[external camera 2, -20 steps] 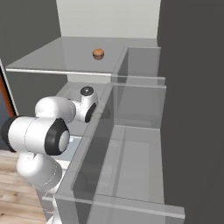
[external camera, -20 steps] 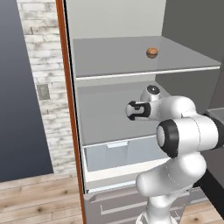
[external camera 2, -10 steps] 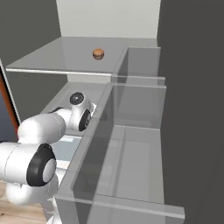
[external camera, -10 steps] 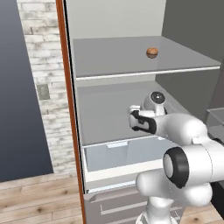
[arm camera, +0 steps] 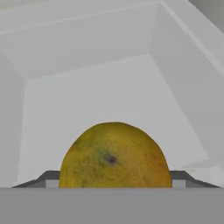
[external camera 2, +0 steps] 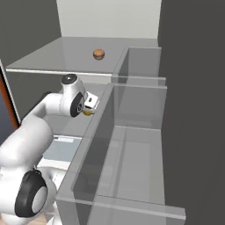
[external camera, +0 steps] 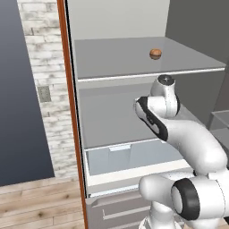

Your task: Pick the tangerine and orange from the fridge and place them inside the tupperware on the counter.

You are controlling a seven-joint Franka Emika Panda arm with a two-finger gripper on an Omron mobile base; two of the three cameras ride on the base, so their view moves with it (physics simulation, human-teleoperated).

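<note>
Looking along the tool (arm camera: pixel 114 181), you see a yellow-orange fruit, which I take for the orange (arm camera: pixel 114 153), seated between the two dark fingertips (arm camera: pixel 46 178). It fills the gap between them, so the jaws stand about half closed and seem to grip it.

Over the last second the arm has swung round inside the fridge (external camera: pixel 192 89). Its elbow has dropped low and forward, and the wrist has drawn back toward the front of the compartment below the upper shelf (external camera: pixel 116 58). The jaw width has not altered during that swing.

From the right base view, the tool (external camera 2: pixel 90 105) sits just below the upper shelf's front edge, with a sliver of the orange (external camera 2: pixel 88 113) showing at its tip. I cannot tell from these views whether the fruit is lifted clear of the shelf under it or rests there.

The smaller, browner fruit, likely the tangerine (external camera: pixel 155 53), lies untouched on top of the upper shelf, toward its back.

For you this means the first fruit appears secured but is inside the fridge. Carrying it out to the tupperware on the tabletop is yet to come, and the tangerine follows.
</note>
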